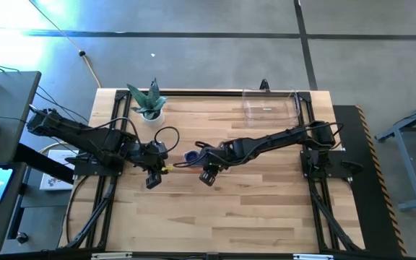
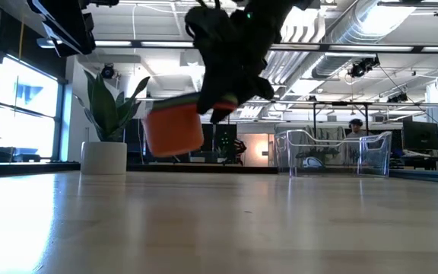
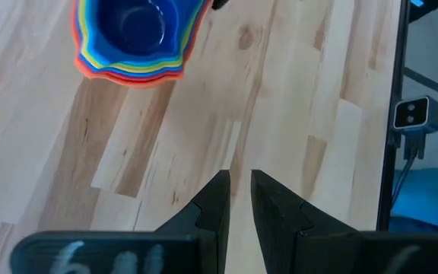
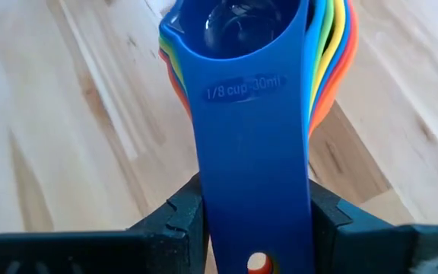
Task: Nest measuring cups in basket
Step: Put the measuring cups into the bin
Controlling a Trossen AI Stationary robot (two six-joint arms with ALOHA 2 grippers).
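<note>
The measuring cups [image 4: 249, 46] are nested in one stack, the blue one innermost and an orange one [image 2: 173, 129] outermost. The stack [image 1: 191, 155] hangs above the table's middle. My right gripper [image 4: 253, 221] is shut on the stacked handles. My left gripper [image 3: 238, 194] hovers left of the stack [image 3: 131, 38], apart from it. Its fingers leave a narrow gap with nothing between them. The clear basket [image 1: 269, 107] stands on the table at the far right. My right gripper pinches the stacked flat handles by their two long edges [image 4: 253, 190], near the free end, between its two fingers [image 4: 185, 217]. It comes slanting down from the table's right, in line with the handles. The bowls stick out ahead of the fingers, clear of the table.
A white pot with a green plant [image 1: 149, 108] stands at the far left of the table. The basket [image 2: 333, 152] shows low on the table's far side. Bare wood lies in front of both arms, toward the near edge.
</note>
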